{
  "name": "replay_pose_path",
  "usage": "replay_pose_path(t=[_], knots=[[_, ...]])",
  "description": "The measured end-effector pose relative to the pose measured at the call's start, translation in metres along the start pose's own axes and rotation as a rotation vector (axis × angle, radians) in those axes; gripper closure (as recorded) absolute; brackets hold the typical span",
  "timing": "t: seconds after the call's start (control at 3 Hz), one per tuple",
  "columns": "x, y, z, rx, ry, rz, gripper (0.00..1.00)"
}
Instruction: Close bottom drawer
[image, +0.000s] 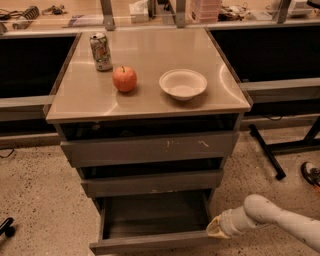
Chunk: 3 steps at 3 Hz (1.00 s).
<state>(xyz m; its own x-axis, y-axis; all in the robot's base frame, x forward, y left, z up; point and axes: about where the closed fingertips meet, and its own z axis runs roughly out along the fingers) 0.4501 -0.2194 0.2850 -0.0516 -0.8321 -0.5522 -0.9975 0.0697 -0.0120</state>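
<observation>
Pre-push stage, seemingly: bottom drawer (155, 244) open at cabinet (145, 109) foot, gripper (216, 227) low at cabinet's right, empty, jaw opening untellable; next, get before the drawer front and shove inward.

Warm, dim overhead light. Soft glare on the tabletop (150, 50), deep shadow inside the bottom drawer (155, 215). The gripper (216, 230), lower right, is evenly lit.

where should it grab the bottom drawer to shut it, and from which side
The bottom drawer stands pulled out, and its front panel is plain, with no handle. Best is the panel's top edge or flat face, approached from the front and pushed straight back in. The pincer sits at the drawer's right front corner, so the panel's right end is probably nearest.
</observation>
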Motion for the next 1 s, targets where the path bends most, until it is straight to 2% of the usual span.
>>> replay_pose_path(t=[0.33,1.0], knots=[[0.008,0.000,0.014,-0.009,-0.005,-0.038,0.64],[0.023,-0.001,0.047,-0.025,-0.043,-0.075,0.60]])
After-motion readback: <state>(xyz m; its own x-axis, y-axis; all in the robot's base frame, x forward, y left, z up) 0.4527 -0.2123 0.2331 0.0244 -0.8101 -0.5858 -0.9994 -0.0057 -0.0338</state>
